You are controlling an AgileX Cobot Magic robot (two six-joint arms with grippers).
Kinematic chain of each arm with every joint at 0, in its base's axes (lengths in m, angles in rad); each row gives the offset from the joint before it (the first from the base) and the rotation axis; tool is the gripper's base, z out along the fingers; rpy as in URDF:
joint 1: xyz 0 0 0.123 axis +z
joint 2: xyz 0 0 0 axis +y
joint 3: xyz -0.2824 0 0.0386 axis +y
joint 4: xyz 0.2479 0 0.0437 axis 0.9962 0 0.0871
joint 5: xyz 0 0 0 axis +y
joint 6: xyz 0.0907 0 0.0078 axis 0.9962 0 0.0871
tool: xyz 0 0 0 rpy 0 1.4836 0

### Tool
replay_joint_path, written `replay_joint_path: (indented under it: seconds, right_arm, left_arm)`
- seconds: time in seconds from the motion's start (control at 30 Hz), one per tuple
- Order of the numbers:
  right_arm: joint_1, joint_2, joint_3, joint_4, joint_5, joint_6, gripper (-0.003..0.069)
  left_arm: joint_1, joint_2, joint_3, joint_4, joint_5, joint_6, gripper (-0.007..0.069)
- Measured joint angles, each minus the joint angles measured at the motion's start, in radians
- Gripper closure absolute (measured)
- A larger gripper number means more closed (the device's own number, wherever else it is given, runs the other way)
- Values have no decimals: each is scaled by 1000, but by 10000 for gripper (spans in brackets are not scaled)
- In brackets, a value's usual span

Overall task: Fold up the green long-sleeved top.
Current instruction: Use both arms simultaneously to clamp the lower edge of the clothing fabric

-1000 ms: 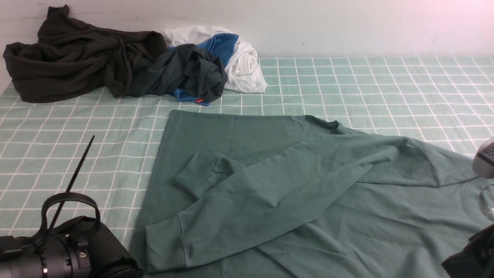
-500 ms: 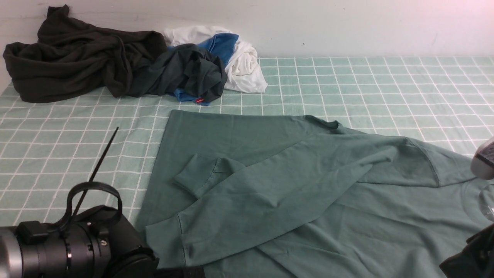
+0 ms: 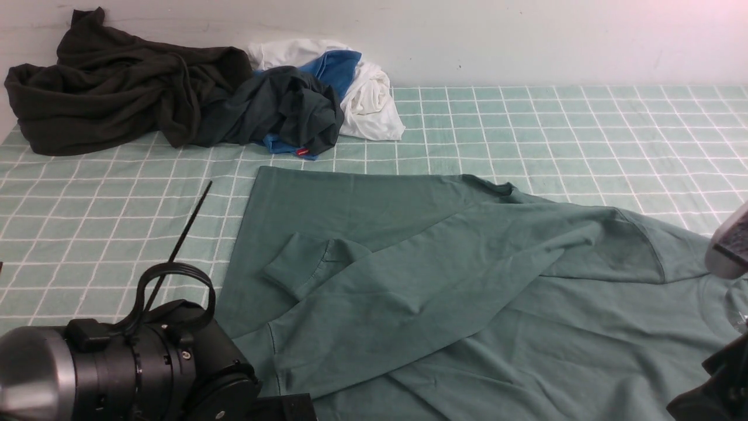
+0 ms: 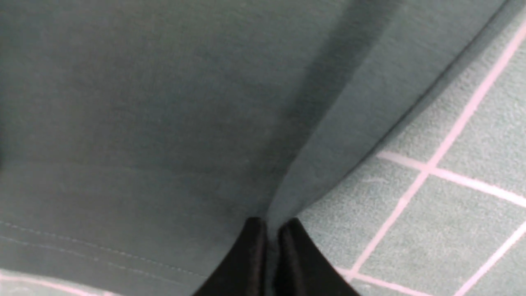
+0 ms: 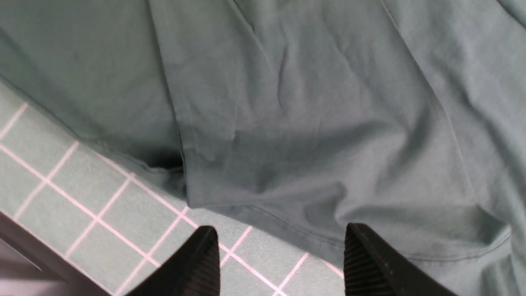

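The green long-sleeved top (image 3: 467,280) lies spread on the checked tablecloth, both sleeves folded across its body with the cuffs toward the left. In the left wrist view my left gripper (image 4: 269,230) is shut, pinching a raised fold of the top (image 4: 312,172) at its edge beside the cloth. In the front view the left arm (image 3: 146,362) covers that near-left corner. My right gripper (image 5: 279,240) stands open high above the top's stitched hem (image 5: 287,222), with nothing between its fingers. Only part of the right arm (image 3: 716,386) shows at the front view's near right.
A pile of other clothes sits at the back left: a very dark garment (image 3: 111,88), a dark teal one with a red tag (image 3: 280,111), and white and blue pieces (image 3: 362,88). The checked tablecloth (image 3: 584,128) runs to the wall behind.
My left arm has slid right to the top's near-left corner, and its jaws have gone from open to shut on the fabric. The right arm has barely shifted.
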Motion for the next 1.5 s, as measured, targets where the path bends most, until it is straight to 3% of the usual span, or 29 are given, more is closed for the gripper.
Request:
replay_joint_path:
  seconds: [0.23,0.43,0.67,1.1,1.3,1.43,1.5]
  right_arm:
    - [0,119,0,2,0,-185,232]
    - [0,260,1,1,-7,-326,214]
    - [0,381,111,-30,-37,-411,213]
    - [0,390,385,-294,-446,-451,213]
    - [0,390,389,-300,-488,-450,248]
    - [0,390,389,-300,-498,-450,312]
    - [0,390,389,-300,-492,-453,381]
  left_arm:
    - [0,-103,-1,17,107,-94,618]
    - [0,-211,-1,18,161,-99,618]
    - [0,-223,-1,18,168,-99,618]
    - [0,-223,1,18,156,-95,618]
    - [0,-223,1,18,156,-95,618]
    - [0,-223,1,18,156,-95,618]
    - [0,-223,1,18,156,-95,618]
